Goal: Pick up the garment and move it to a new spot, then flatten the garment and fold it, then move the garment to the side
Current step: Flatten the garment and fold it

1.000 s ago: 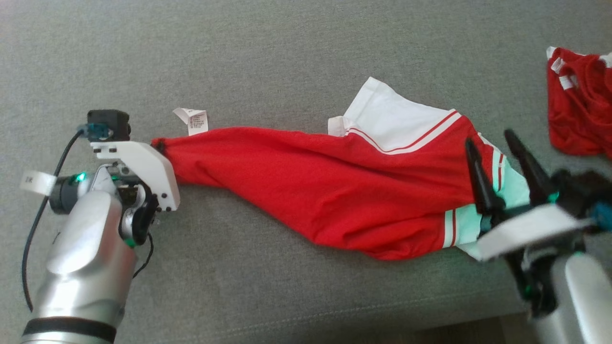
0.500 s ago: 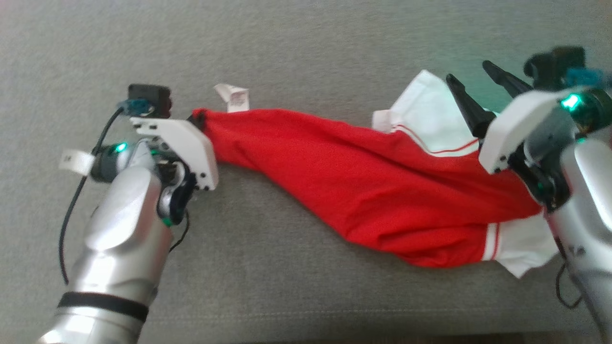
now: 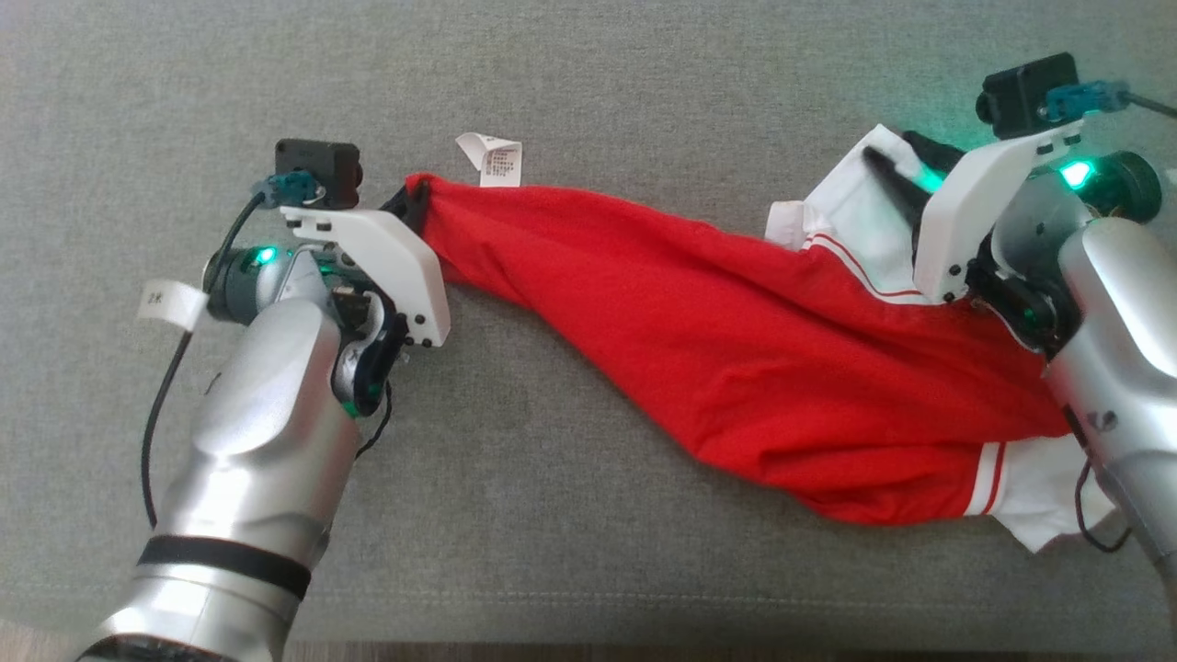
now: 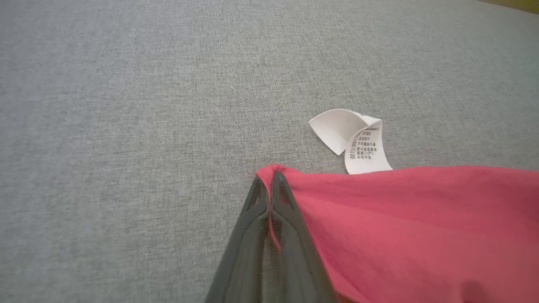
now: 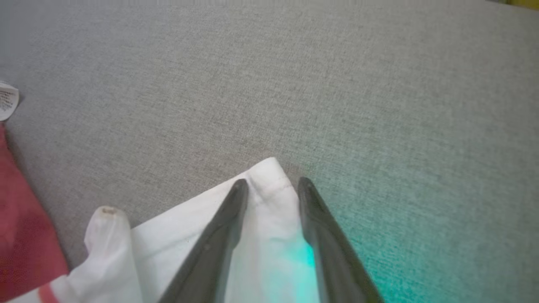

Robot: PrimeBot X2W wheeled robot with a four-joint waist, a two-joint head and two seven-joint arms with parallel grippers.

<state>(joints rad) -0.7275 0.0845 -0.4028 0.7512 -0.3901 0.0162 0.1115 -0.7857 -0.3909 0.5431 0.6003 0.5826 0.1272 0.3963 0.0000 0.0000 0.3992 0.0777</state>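
A grey fabric surface (image 3: 588, 83) runs wall to wall under both arms. The garment (image 3: 736, 349), red with white trim, lies on it, drawn out in a long twisted band from left to right. At its left end the left gripper (image 4: 266, 176) is clamped tight on a pinch of red hem, just beside a curled white care label (image 3: 497, 158). At the far end the right gripper (image 5: 271, 185) sits down on the white corner (image 5: 269, 168) of the cloth. Its two fingers are parted and straddle the corner, not yet nipping it.

To me this looks like the flattening step, with one end secured and the other being taken. Next the right fingers need to close squarely on that corner without letting it slip out. Then both arms would need to draw apart and untwist the band so the cloth spreads flat.
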